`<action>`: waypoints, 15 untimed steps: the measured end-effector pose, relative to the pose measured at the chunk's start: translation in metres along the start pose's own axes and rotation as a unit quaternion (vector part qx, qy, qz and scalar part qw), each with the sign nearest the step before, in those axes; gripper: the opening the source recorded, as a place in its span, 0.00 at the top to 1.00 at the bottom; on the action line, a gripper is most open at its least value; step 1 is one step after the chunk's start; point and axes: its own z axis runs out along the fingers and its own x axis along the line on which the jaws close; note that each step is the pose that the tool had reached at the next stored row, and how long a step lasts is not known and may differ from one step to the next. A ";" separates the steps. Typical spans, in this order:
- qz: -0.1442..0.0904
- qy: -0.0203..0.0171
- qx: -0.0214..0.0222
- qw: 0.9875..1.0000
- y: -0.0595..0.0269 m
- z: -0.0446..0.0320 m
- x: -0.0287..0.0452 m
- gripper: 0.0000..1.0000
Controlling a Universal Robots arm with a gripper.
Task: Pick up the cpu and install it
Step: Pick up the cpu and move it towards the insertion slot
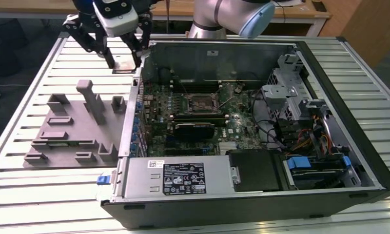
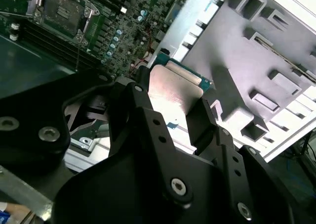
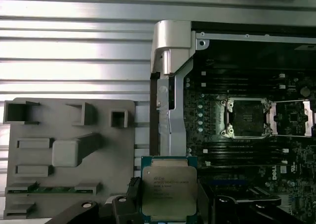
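above the slatted metal counter (image 1: 58, 63), beside the open black computer case (image 1: 221, 61), the black two-fingered tool (image 1: 124, 59) pinches the small flat silvery-grey square cpu (image 3: 169, 187). any tilt or slip in that grip could damage the silver-framed motherboard socket (image 3: 245, 116) on seating.

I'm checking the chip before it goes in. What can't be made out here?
The cpu: in the first wrist view one edge runs off the picture and the gripper covers its sides.
The socket: its pins are too small to see in the exterior view.
In the second wrist view the picture's edge cuts it off.
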 end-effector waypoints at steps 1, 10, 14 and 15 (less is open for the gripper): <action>0.000 0.000 0.000 1.000 0.0000 0.0001 -0.0021 0.46; 0.000 0.000 0.000 1.000 0.0007 0.0017 -0.0228 0.46; 0.000 0.000 0.000 1.000 0.0010 0.0023 -0.0315 0.46; 0.000 0.000 0.000 1.000 0.0010 0.0025 -0.0336 0.46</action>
